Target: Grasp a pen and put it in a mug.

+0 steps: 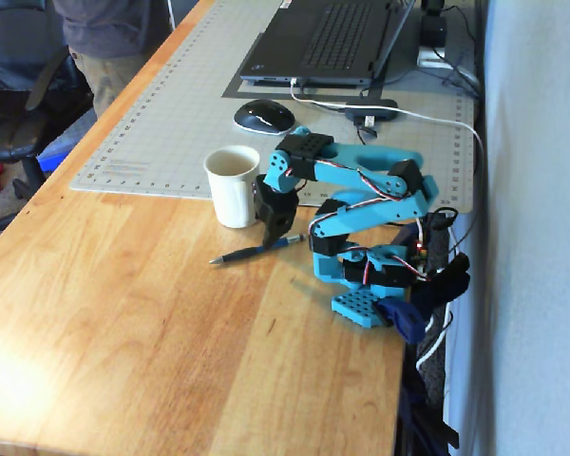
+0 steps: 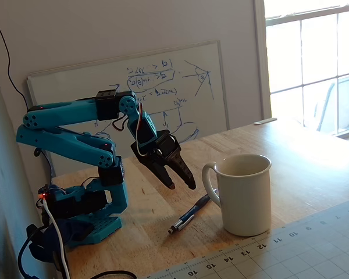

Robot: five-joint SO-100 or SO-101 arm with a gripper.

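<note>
Pen first: the slim dark blue-black pen point(image 1: 258, 251) point(image 2: 190, 213) lies flat on the wooden table point(image 1: 123, 313) near the middle of both fixed views, just beside the plain cream-white ceramic mug point(image 1: 233, 185) point(image 2: 244, 193). The blue arm's black claw point(image 1: 274, 231) point(image 2: 180, 183) hangs above the pen, its fingers a little apart and holding nothing.

The counter point(image 1: 142, 313) is a light wooden butcher-block top. A grey gridded cutting mat point(image 1: 185, 114) covers its far part in a fixed view. The mug point(image 1: 233, 185) stands upright on bare wood just beside the mat's edge. The pen point(image 1: 256, 251) lies flat near the mug. The arm's blue base point(image 1: 361, 304) rests at the counter's right edge. A mouse point(image 1: 263, 116) and laptop point(image 1: 328, 38) lie on the mat.
</note>
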